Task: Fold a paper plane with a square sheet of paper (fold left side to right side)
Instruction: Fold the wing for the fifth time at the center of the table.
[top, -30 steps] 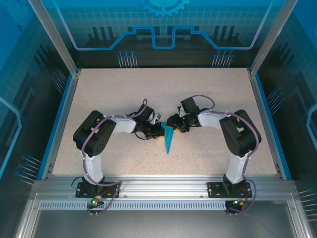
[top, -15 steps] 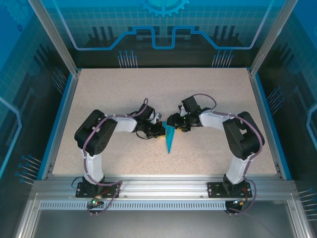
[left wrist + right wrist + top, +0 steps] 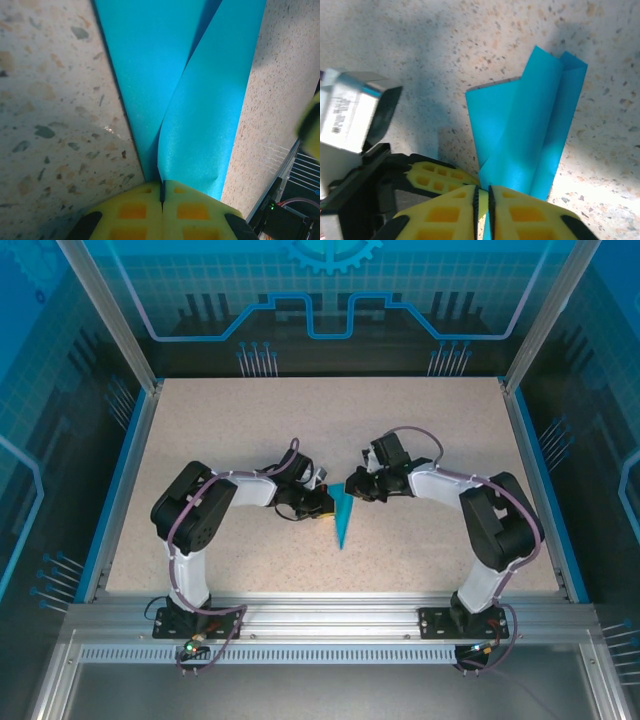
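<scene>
The paper plane (image 3: pixel 342 521) is a narrow teal dart lying on the speckled table, with its sharp tip pointing toward the arm bases. My left gripper (image 3: pixel 326 504) meets its wide end from the left. In the left wrist view the yellow fingers (image 3: pixel 132 210) are pressed together at the gripper (image 3: pixel 161 187), and a raised flap of the paper plane (image 3: pixel 200 115) comes out of their seam. My right gripper (image 3: pixel 353 489) reaches in from the right. In the right wrist view that gripper (image 3: pixel 482 192) is closing on a lifted layer of the paper plane (image 3: pixel 530 125).
The speckled table (image 3: pixel 230 420) is bordered by a blue rim and clear enclosure walls. In the right wrist view the left arm's yellow finger (image 3: pixel 437 176) and silver camera block (image 3: pixel 355 110) sit just left of the paper. Both arms crowd the table's middle.
The right arm's elbow has swung out to the right and its gripper has risen slightly. The left arm and the plane have barely moved.
</scene>
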